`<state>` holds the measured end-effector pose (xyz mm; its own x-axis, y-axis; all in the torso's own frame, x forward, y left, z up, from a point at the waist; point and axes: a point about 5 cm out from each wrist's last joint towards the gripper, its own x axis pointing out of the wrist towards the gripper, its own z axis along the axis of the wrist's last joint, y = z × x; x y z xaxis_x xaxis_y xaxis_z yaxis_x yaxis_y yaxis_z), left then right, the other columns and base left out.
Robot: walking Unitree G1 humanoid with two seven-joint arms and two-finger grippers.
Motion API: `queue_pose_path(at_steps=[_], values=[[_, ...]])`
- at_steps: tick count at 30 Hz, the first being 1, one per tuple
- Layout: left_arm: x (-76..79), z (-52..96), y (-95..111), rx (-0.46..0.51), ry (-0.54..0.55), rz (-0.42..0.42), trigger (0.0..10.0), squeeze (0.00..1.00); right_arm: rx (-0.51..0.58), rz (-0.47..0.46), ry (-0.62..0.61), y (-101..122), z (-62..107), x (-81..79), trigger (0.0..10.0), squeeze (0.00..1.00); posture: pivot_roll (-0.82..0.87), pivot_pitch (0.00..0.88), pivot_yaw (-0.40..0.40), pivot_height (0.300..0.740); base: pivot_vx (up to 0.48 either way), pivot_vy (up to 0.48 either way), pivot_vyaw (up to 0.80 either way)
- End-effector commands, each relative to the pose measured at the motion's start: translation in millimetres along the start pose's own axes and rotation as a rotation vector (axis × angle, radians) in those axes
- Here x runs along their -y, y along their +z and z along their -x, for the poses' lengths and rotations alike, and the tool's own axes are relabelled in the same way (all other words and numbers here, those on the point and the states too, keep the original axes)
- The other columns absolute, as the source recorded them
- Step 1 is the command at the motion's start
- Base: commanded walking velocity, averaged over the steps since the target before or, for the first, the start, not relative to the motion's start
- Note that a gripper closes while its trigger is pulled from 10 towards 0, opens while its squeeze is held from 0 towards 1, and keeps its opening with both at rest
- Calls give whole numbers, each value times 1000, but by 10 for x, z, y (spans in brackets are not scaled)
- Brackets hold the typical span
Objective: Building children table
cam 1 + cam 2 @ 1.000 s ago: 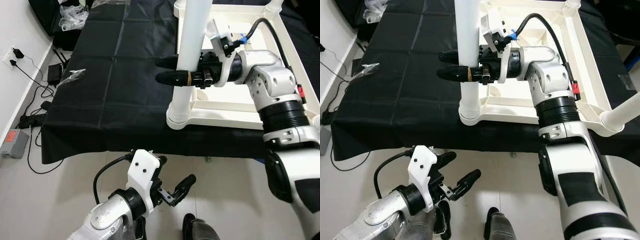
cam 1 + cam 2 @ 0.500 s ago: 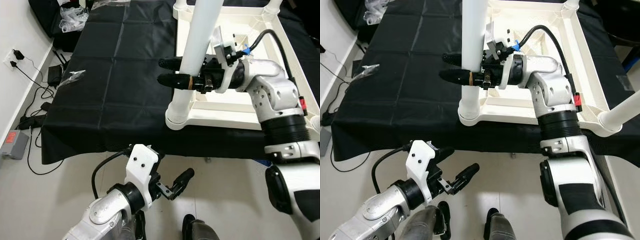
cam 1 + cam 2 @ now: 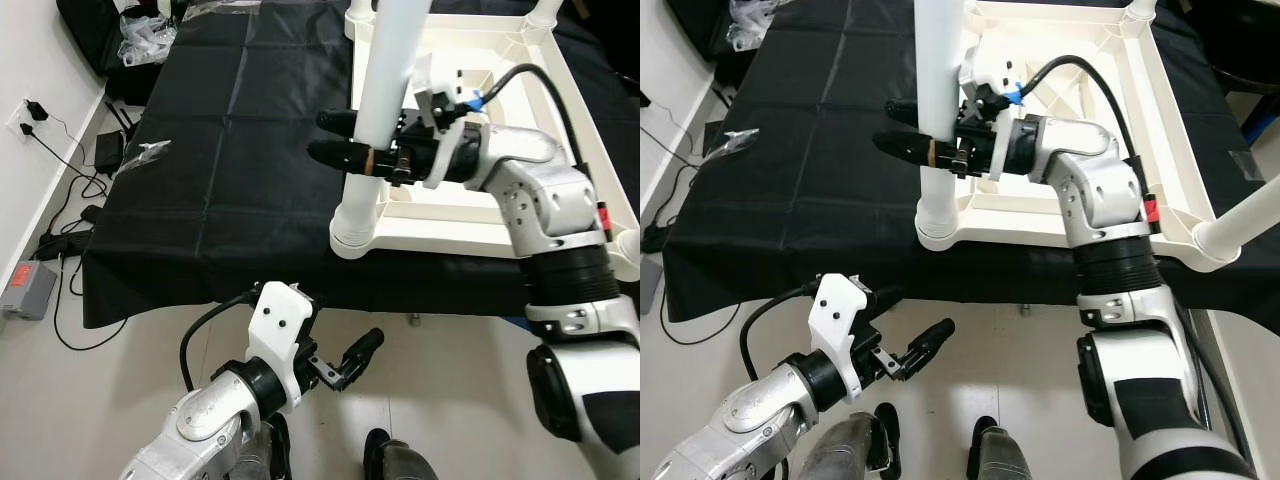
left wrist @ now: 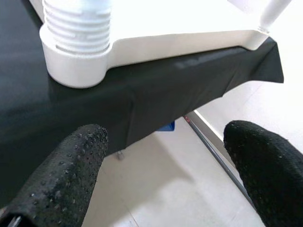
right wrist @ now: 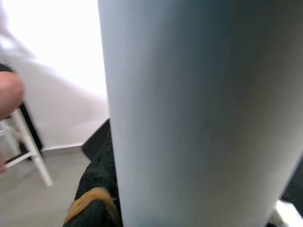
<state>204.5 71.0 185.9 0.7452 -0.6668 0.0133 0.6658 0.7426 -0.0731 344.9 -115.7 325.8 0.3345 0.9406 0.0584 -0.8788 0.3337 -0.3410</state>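
- Upside-down white plastic children's table frame (image 3: 470, 225) lies on the black-cloth-covered surface (image 3: 230, 150), at its near right part.
- Tall white cylindrical table leg (image 3: 385, 90) stands upright in the round corner socket (image 3: 355, 232) at the frame's near left corner, close to the surface's front edge.
- Right gripper (image 3: 338, 138) reaches in from the right at mid-height of the leg; its two black fingers (image 3: 335, 155) lie one on each side of the leg and are closed around it, tips sticking out past it over the black cloth.
- Right wrist view shows the leg (image 5: 199, 109) pressed close against a finger (image 5: 94, 208) that carries an orange band.
- Left gripper (image 3: 345, 360) hangs low in front of the surface, above the pale floor (image 3: 90, 400); its fingers (image 4: 61, 179) are spread wide apart with nothing between them.
- Cables and a power strip (image 3: 28, 285) lie on the floor by the wall on the left.
- Small clear plastic bag (image 3: 143, 152) rests near the surface's left edge.
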Motion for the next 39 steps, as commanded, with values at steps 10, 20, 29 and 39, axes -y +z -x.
queue_pose_path(at_steps=[10,20,29,39], values=[[-131,-11,-26,-13,39,-27,10000,0,-113,-102,-343,-363,132,109,10000,0,161,323,-6,740,0,0,0],[-238,-24,13,-7,61,-60,10000,0,-88,-85,-533,-348,173,134,10000,0,162,335,-8,740,0,0,0],[-284,-30,31,1,74,-66,10000,0,-107,-61,-440,-401,105,-99,10000,0,162,337,-9,740,0,0,0],[-310,-34,43,6,81,-75,10000,0,-223,-42,-544,-549,85,-74,10000,0,161,340,-9,740,0,0,0]])
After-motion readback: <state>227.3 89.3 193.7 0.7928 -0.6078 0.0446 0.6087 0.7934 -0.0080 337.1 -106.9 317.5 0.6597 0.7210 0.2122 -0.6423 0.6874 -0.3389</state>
